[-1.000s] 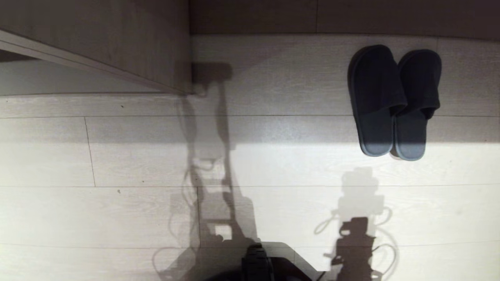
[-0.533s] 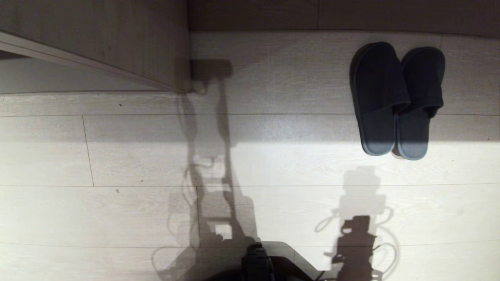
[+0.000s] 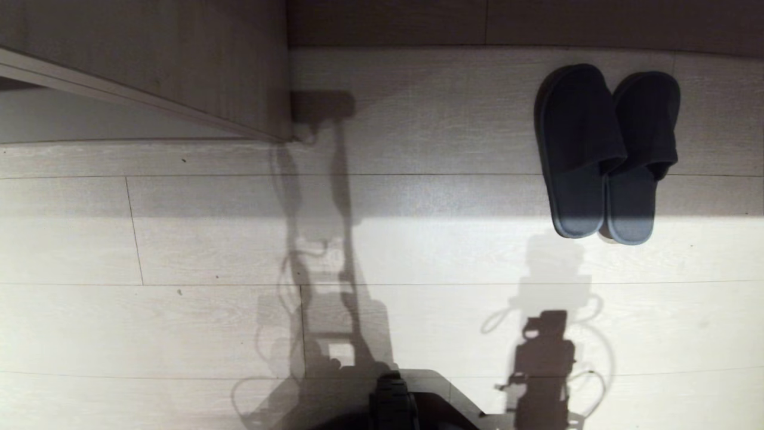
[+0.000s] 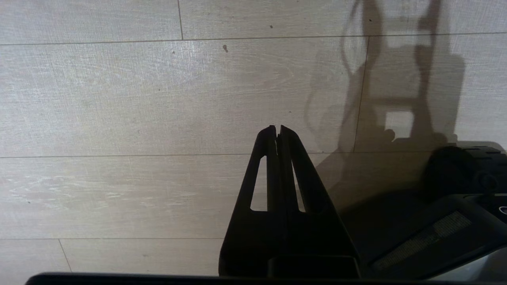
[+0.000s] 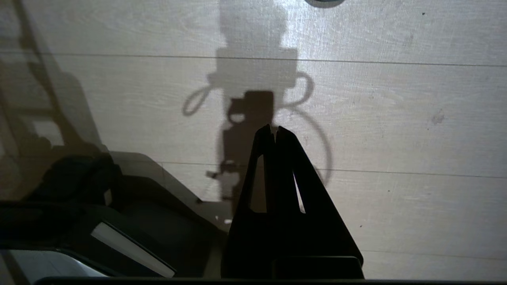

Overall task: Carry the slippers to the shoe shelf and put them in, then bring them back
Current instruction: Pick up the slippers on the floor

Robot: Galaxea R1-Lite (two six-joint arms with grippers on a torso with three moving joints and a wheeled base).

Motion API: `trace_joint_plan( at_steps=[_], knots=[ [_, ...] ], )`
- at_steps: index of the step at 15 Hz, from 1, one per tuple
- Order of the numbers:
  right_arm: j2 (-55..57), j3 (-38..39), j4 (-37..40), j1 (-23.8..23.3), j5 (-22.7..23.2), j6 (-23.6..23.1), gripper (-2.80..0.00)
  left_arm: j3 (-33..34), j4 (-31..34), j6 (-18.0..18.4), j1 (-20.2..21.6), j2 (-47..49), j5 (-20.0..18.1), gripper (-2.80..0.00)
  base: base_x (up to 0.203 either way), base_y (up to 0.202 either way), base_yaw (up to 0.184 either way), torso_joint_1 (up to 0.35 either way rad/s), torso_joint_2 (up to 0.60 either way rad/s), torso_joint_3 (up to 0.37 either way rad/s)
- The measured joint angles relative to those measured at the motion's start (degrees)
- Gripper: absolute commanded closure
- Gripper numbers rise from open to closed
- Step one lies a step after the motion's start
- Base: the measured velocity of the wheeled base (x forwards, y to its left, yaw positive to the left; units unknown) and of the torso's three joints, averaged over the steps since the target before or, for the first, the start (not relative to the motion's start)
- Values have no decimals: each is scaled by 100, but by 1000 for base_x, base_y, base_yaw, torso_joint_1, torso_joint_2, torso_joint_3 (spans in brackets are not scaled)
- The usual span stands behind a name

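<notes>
Two slippers (image 3: 606, 152) lie side by side and touching on the floor (image 3: 179, 239) in the upper right of the head view, toes toward the top of the frame, heels toward the bottom, the left one's upper overlapping the right one's edge. A taupe board (image 3: 179, 60) fills the upper left, with a pale surface under its slanting edge; whether that is the shelf I cannot tell. Neither arm shows here, only their shadows on the planks and a dark part of the robot's base (image 3: 391, 406) at the bottom centre.

In the left wrist view the left gripper (image 4: 277, 128) hangs above bare planks, its fingers pressed together with nothing between them; the base sits at the lower right.

In the right wrist view the right gripper (image 5: 273, 128) also has its fingers closed on nothing, over its own shadow. A sliver of a slipper heel (image 5: 323, 2) peeks in at the top edge, well apart from the tips.

The pair looks soft and light, likely to fold or sag if pinched at one spot. A sound hold would be across the two touching inner edges near the open mouths of the uppers, so both lift together; the fabric should not slip much, and nothing here is fragile.
</notes>
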Motion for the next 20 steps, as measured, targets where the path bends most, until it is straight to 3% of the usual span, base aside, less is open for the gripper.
trace_joint_plan(
  at_steps=[4, 9, 10, 11, 15, 20],
  knots=[
    [2127, -1152, -552, 16, 74, 127, 0, 0, 0, 5, 0, 0, -4, 0, 0, 0, 0, 0, 0, 0],
    [5199, -2113, -1992, 23, 96, -232, 0, 0, 0, 8, 0, 0, -6, 0, 0, 0, 0, 0, 0, 0],
    [5778, -2219, -2313, 23, 60, -356, -45, 0, 0, 7, 0, 0, -5, 0, 0, 0, 0, 0, 0, 0],
    [6284, -2287, -2667, 16, -2, -471, -280, 0, 0, 7, 0, 0, -4, 0, 0, 0, 0, 0, 0, 0],
    [7820, -2399, -4563, -2, -184, -796, -280, 0, 0, -2, 0, 0, -1, 0, 0, 0, 0, 0, 0, 0],
    [8853, -2423, -6613, -16, -213, -852, -280, 0, 2, -2, 0, 0, -5, 0, 0, 0, 0, 0, 0, 0]
  ],
)
